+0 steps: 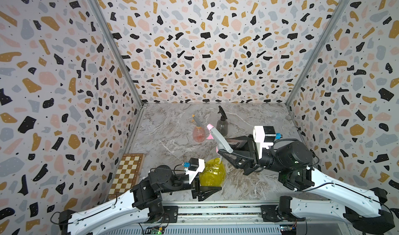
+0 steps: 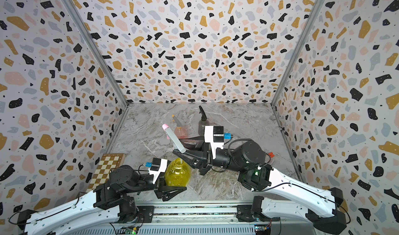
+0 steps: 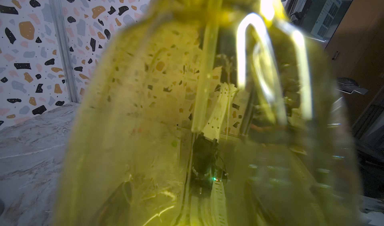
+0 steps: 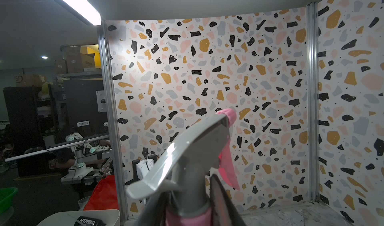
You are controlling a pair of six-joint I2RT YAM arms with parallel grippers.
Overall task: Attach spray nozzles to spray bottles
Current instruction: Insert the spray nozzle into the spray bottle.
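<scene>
My left gripper is shut on the rounded yellow spray bottle, which is held upright in the air near the front edge and fills the left wrist view. Just above its neck, my right gripper is shut on the pink collar of the grey-and-pink spray nozzle. The nozzle's dip tube hangs inside the bottle, with the collar a little above the neck. Further back stand the pink bottle with the grey-and-orange nozzle and the dark grey bottle with the black nozzle.
A folded chessboard lies along the left wall at the front. A small red thing sits behind the right arm near the right wall. Patterned walls close in the marble table on three sides, and the arms' rail runs along the front.
</scene>
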